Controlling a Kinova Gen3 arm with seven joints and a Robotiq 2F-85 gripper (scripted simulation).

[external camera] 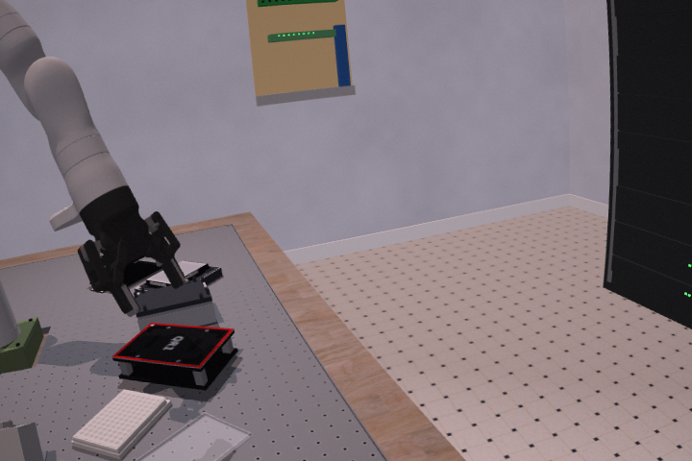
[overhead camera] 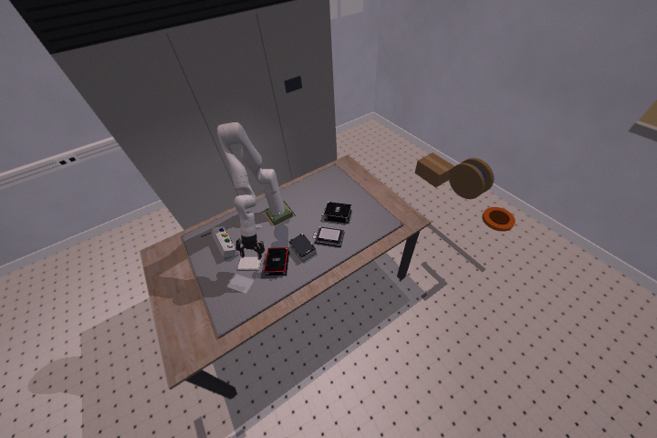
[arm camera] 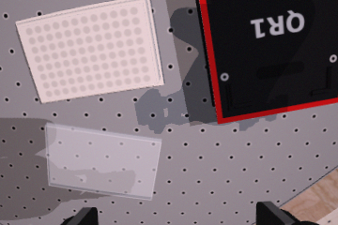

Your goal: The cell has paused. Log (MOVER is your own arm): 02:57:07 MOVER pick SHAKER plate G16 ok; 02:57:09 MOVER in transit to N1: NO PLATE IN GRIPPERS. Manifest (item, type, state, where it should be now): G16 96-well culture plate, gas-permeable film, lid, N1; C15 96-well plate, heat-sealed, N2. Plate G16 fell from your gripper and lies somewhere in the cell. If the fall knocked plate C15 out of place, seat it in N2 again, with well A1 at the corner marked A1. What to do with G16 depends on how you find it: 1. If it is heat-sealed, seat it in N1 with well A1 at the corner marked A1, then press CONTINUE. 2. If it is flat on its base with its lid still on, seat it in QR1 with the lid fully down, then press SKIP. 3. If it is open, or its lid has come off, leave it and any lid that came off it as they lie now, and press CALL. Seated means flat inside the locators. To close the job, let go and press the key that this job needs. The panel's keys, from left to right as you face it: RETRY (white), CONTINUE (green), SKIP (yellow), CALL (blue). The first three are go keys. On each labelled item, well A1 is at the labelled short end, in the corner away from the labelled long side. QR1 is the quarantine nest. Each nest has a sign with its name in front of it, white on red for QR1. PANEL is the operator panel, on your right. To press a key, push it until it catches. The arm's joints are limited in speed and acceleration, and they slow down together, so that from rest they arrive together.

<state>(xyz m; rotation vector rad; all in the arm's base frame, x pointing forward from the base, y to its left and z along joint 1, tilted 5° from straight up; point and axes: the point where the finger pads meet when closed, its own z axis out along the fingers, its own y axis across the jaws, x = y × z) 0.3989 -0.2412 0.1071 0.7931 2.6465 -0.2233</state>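
We see pale grey-blue walls [overhead camera: 520, 77] with a white skirting board [external camera: 429, 228] along their foot. The floor [overhead camera: 495, 330] is laid with beige tiles with small dark dots at their corners. A tall grey cabinet [overhead camera: 200, 103] stands behind the wooden tabletop [overhead camera: 184, 330], which carries a grey perforated mat [overhead camera: 267, 304] and rests on dark legs [overhead camera: 408, 255]. On the floor by the wall lie a cardboard box [overhead camera: 432, 169], a brown spool [overhead camera: 471, 178] and an orange ring [overhead camera: 498, 218]. A tan board [external camera: 300, 48] hangs on the wall. A black rack [external camera: 662, 162] with small green lights stands at the right. Light casts soft shadows across the tiles.
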